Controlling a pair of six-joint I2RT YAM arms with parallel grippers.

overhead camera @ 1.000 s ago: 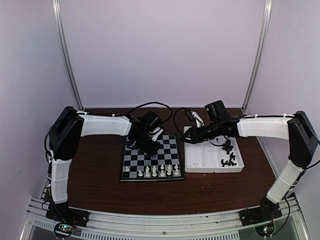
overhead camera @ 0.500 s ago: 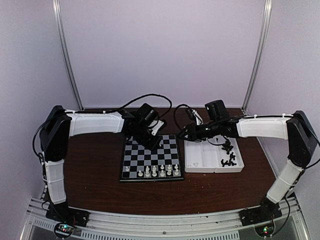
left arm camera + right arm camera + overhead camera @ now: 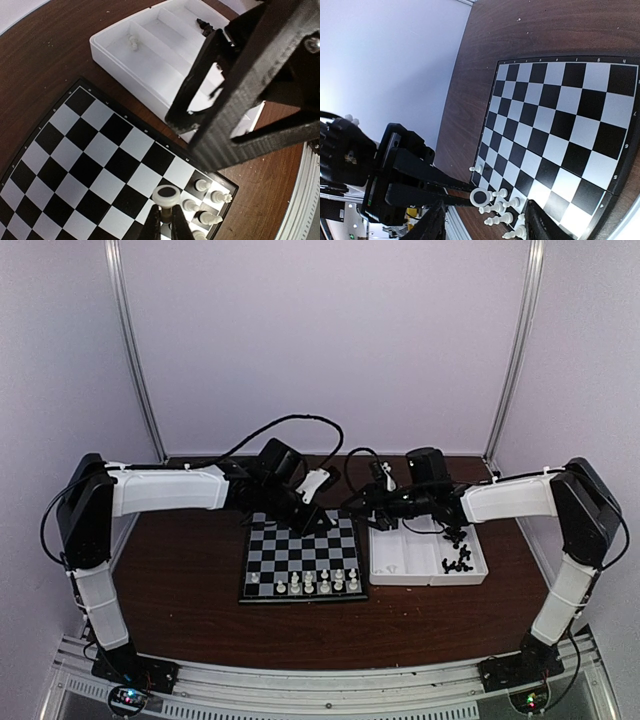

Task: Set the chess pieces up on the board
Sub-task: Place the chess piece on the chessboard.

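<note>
Left wrist view shows the left tool clenched on a white piece above the board, likely bound for its white rows. The right tool hangs released at the board's corner.

The table is dark reddish-brown wood and fills the lower middle of the top view, with a metal rail along its near edge at the bottom of the frame. Two things lie flat on it. The board sits at the centre (thin dark rim all round). Just right of it lies a white multi-compartment tray. In the left wrist view a narrow strip of bare wood separates them.
</note>
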